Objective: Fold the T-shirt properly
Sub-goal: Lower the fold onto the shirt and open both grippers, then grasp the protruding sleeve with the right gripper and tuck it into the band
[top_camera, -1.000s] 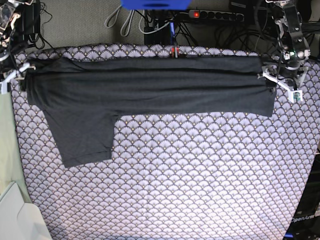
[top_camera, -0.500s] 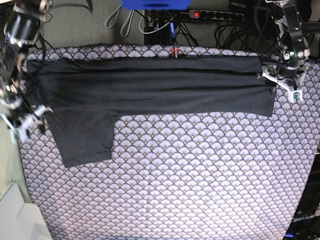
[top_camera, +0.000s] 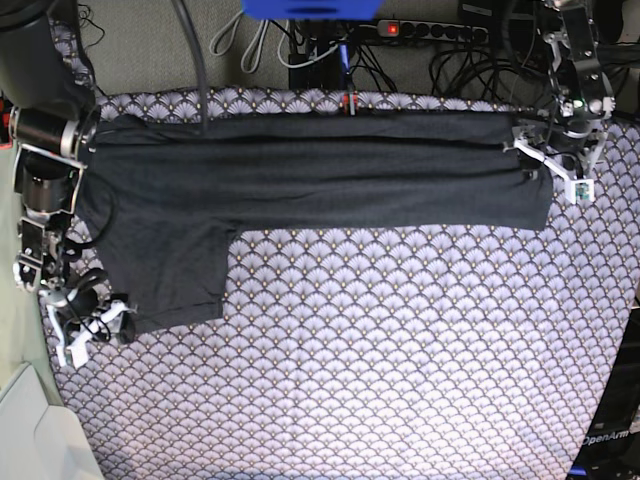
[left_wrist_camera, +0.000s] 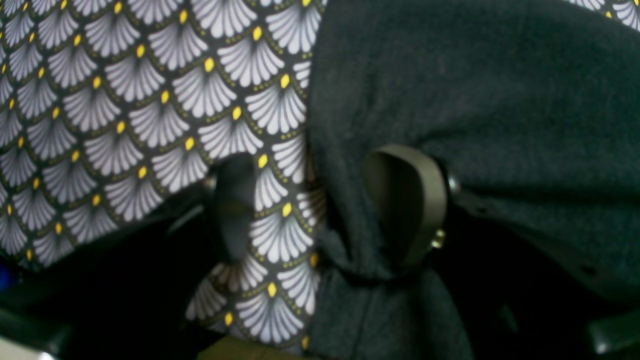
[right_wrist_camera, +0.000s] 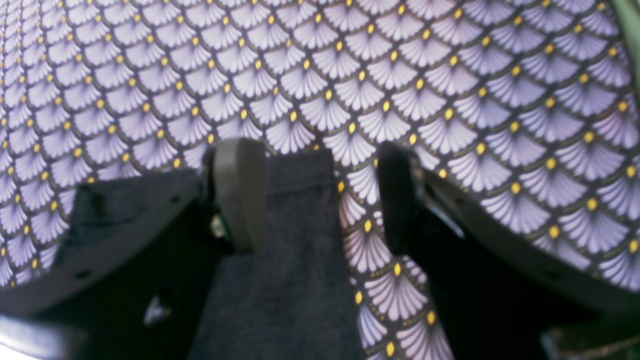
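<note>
The dark grey T-shirt [top_camera: 300,170] lies as a long folded band across the far side of the table, with one sleeve [top_camera: 170,270] reaching toward the near side at the left. My right gripper [top_camera: 95,325] is at that sleeve's lower left corner. In the right wrist view it [right_wrist_camera: 320,195] stands open, with a strip of the sleeve [right_wrist_camera: 295,260] between its fingers. My left gripper [top_camera: 550,165] is at the shirt's right end. Its jaws [left_wrist_camera: 320,205] are apart: one finger [left_wrist_camera: 232,210] rests over the tablecloth, the other [left_wrist_camera: 410,200] sits in bunched shirt cloth [left_wrist_camera: 475,90].
The fan-patterned purple-white tablecloth [top_camera: 400,350] covers the table. Behind the far edge lie a power strip [top_camera: 430,30], cables and a blue object [top_camera: 310,8]. A pale surface [top_camera: 30,430] sits off the table's near left corner.
My right arm has swung from the shirt's far left end down along the left edge to the sleeve's lower corner. The left gripper has barely shifted.
</note>
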